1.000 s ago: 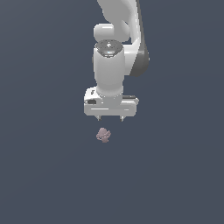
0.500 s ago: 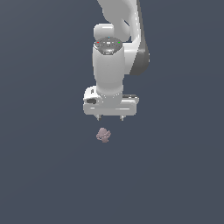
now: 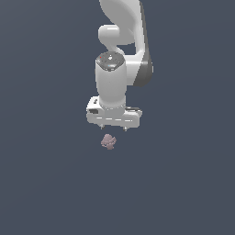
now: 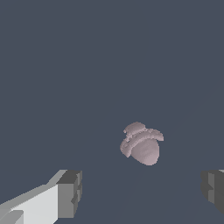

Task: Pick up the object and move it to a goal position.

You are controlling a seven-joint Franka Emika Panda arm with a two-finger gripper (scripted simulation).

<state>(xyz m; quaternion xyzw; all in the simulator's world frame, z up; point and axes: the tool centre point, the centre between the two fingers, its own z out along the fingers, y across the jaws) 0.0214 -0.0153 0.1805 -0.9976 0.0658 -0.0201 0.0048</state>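
The object (image 3: pixel 109 142) is a small lumpy pinkish-mauve clump lying on the flat dark grey floor, and it shows large in the wrist view (image 4: pixel 141 144). My white gripper (image 3: pixel 113 129) hangs just above it, pointing straight down, with its two short fingertips spread apart. In the wrist view the grey pads (image 4: pixel 70 193) stand wide on either side of the picture, nothing between them, and the object lies ahead of the gap without touching either pad.
Only the uniform dark grey floor (image 3: pixel 183 183) surrounds the object. The white arm (image 3: pixel 124 41) rises behind the gripper toward the upper edge of the exterior view.
The gripper has come down slightly toward the object and its wrist has turned a little. The object has not moved.
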